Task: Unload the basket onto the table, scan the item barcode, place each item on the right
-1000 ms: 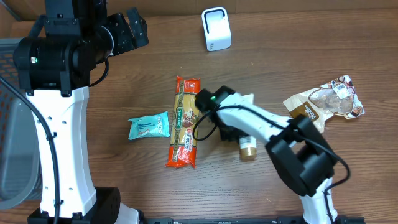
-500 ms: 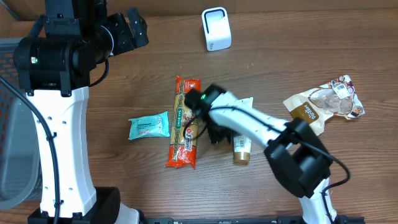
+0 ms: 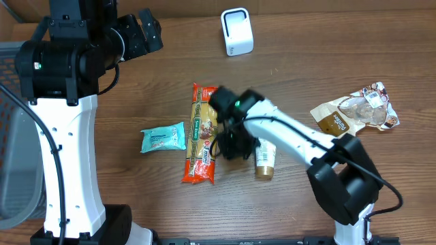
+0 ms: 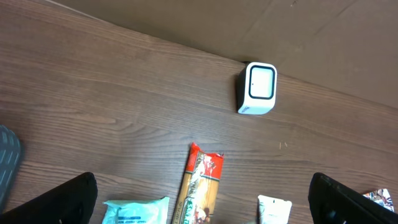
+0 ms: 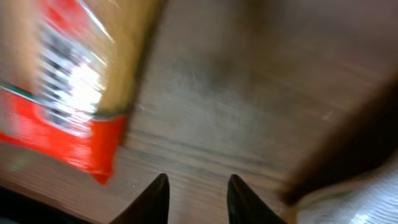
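Note:
The white barcode scanner (image 3: 237,32) stands upright at the back of the table, also in the left wrist view as the scanner (image 4: 256,89). A long red and yellow pasta packet (image 3: 203,133) lies in the middle. My right gripper (image 3: 230,146) hangs low just right of it. In the right wrist view the right gripper (image 5: 198,190) is open over bare wood, with the blurred pasta packet (image 5: 74,87) to its left. A small white and tan sachet (image 3: 264,162) lies free beside that arm. My left gripper (image 3: 148,30) is open, high at the back left.
A teal packet (image 3: 163,138) lies left of the pasta. A brown snack bag (image 3: 357,112) sits at the right edge. A white sachet (image 4: 273,208) shows right of the pasta's top in the left wrist view. A grey bin edge (image 3: 7,136) is at far left.
My right gripper has barely moved and stays beside the pasta packet's middle. The sachet has shifted slightly left and lies lengthwise. The left arm has not moved.

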{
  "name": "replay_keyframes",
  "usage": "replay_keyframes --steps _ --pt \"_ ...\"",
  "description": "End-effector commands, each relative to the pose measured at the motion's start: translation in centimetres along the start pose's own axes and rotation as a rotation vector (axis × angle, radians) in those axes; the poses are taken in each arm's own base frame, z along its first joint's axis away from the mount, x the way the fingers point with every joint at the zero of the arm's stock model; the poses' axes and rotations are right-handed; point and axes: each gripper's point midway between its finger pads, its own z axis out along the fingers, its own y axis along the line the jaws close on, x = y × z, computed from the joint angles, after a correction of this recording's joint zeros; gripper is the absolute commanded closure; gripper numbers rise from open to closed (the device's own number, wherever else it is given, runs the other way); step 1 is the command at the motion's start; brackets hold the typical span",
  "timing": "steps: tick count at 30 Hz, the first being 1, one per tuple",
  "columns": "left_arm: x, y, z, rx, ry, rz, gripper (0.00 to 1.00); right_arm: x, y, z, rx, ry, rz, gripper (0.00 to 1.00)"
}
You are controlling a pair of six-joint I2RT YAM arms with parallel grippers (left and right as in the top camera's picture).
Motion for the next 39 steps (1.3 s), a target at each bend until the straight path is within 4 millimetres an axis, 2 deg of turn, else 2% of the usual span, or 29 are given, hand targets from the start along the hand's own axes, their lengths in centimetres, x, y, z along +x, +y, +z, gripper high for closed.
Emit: replay_keyframes --steps 1,3,4,5,11,19,24,26,29,32,34,38,39 --pt "-0.3 0.1 0.1 -0.006 -0.007 -0.018 0.01 1.9 -2.0 1.7 0.067 0.037 0.122 0.71" --pt "-0.3 0.1 0.1 -0.006 -0.007 -0.018 0.0 2.5 -3.7 2.3 0.145 0.037 0.188 0.74" --pt "-0.3 0.1 0.1 -0.006 -0.007 -0.018 0.01 3.0 -5.7 2.4 0.235 0.031 0.252 0.75" --pt "-0.3 0.1 0.1 -0.006 -0.007 -0.018 0.01 3.2 -6.8 2.2 0.289 0.023 0.279 0.75" --pt "-0.3 0.1 0.1 -0.006 -0.007 -0.018 0.01 3.1 -10.9 0.6 0.5 -0.034 0.327 0.75" --pt "-0.3 0.1 0.1 -0.006 -0.007 -0.018 0.0 0.8 -15.9 -2.2 0.724 -0.182 0.342 0.76" --pt "-0.3 0.1 0.1 -0.006 -0.007 -0.018 0.01 -0.7 -17.9 -2.7 0.713 -0.233 0.401 0.82" --pt "-0.3 0.1 0.1 -0.006 -0.007 -0.018 0.0 -1.2 -17.6 -2.4 0.655 -0.226 0.386 0.83" --pt "-0.3 0.1 0.1 -0.006 -0.007 -0.018 0.0 -1.8 -15.9 -2.9 0.536 -0.249 0.359 0.83" --pt "-0.3 0.1 0.1 -0.006 -0.007 -0.018 0.01 -2.3 -13.9 -5.4 0.417 -0.331 0.364 0.83" --pt "-0.3 0.1 0.1 -0.006 -0.007 -0.018 0.0 -2.6 -12.1 -7.9 0.288 -0.406 0.372 0.82" --pt "-0.3 0.1 0.1 -0.006 -0.007 -0.018 0.0 -3.0 -11.3 -10.2 0.176 -0.491 0.488 0.68" --pt "-0.3 0.1 0.1 -0.006 -0.007 -0.018 0.0 -3.3 -11.2 -10.3 0.147 -0.505 0.539 0.6"
